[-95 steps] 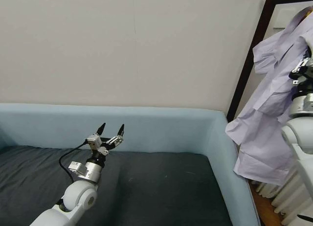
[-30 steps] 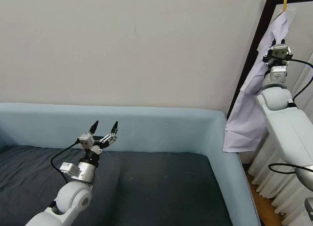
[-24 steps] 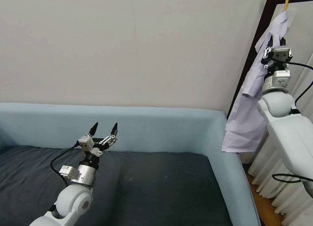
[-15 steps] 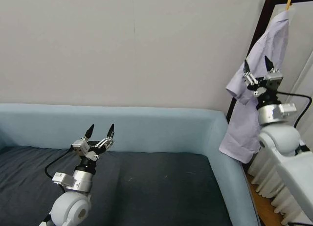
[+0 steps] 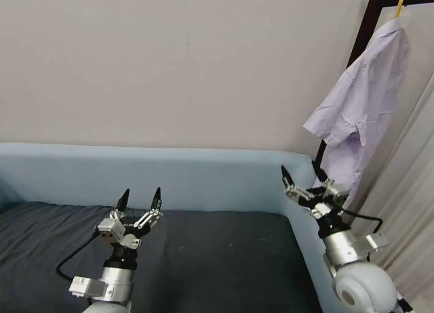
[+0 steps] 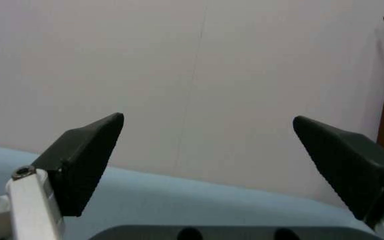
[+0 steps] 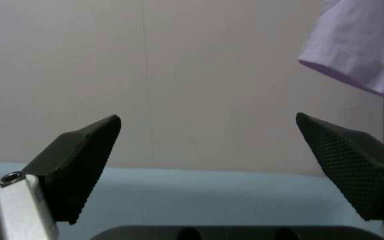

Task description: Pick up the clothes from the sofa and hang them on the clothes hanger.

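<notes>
A pale lilac shirt (image 5: 366, 99) hangs from a yellow hanger hook (image 5: 403, 1) on the dark wooden clothes rack (image 5: 361, 28) at the upper right; its sleeve (image 7: 362, 47) shows in the right wrist view too. My right gripper (image 5: 299, 171) stands open and empty above the sofa's right armrest, level with the shirt's lower part. My left gripper (image 5: 140, 195) is open and empty too, held low over the dark seat cushion (image 5: 224, 259). Both grippers' fingers (image 6: 85, 160) (image 7: 78, 162) point at the wall.
The light blue sofa (image 5: 203, 177) has a backrest along the beige wall and an armrest (image 5: 319, 259) on the right. White pleated fabric (image 5: 407, 211) hangs beside the rack at the far right.
My right gripper has let go of the shirt and dropped from the rack to just above the armrest. The shirt now hangs free. The left arm has drawn back.
</notes>
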Available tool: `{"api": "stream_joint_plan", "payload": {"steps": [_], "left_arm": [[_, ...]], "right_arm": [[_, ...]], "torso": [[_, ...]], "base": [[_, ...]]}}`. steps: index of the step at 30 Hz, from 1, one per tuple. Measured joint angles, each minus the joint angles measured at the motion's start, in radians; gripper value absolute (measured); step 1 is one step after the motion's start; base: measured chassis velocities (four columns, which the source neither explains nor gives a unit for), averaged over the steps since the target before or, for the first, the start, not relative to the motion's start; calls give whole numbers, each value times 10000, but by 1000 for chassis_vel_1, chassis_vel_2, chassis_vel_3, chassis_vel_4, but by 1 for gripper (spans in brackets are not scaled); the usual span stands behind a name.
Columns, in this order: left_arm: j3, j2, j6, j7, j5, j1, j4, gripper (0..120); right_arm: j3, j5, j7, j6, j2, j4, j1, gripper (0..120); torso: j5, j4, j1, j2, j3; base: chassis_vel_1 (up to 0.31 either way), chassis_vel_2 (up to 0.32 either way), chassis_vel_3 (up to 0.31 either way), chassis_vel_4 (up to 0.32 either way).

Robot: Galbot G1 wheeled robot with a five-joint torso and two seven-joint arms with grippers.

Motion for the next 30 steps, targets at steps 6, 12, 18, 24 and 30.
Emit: {"api": "stream_joint_plan", "payload": {"steps": [6, 12, 18, 24, 30], "left_arm": [[735, -852, 456, -578, 1485, 1022, -252, 100], [1092, -1182, 391, -708, 2283, 1952, -454, 100], [1107, -1194, 366, -646, 2382, 2127, -546, 100], [1108, -1182, 363, -638, 2365, 2106, -546, 100], [1105, -1167, 357, -632, 2330, 2080, -546, 100]], "right_arm": [[503, -2199, 869, -323, 1477, 922, -2035, 100], [607, -3790, 1372, -254, 2870, 1622, -3773, 100], [619, -4032, 1446, -224, 3026, 1668, -3939, 100], [612, -4022, 1446, -222, 3003, 1660, -3899, 100], [602, -3987, 1446, -216, 2976, 1629, -3854, 100]], "torso": [[0, 2, 0, 1, -1], [1, -1, -1, 0, -1], [1, 3, 1, -1, 1], [1, 3, 1, -1, 1], [1, 3, 2, -1, 2]], "base": [[0, 0, 0, 0], [0, 0, 0, 0], [0, 0, 0, 0], [0, 0, 0, 0], [0, 0, 0, 0]]}}
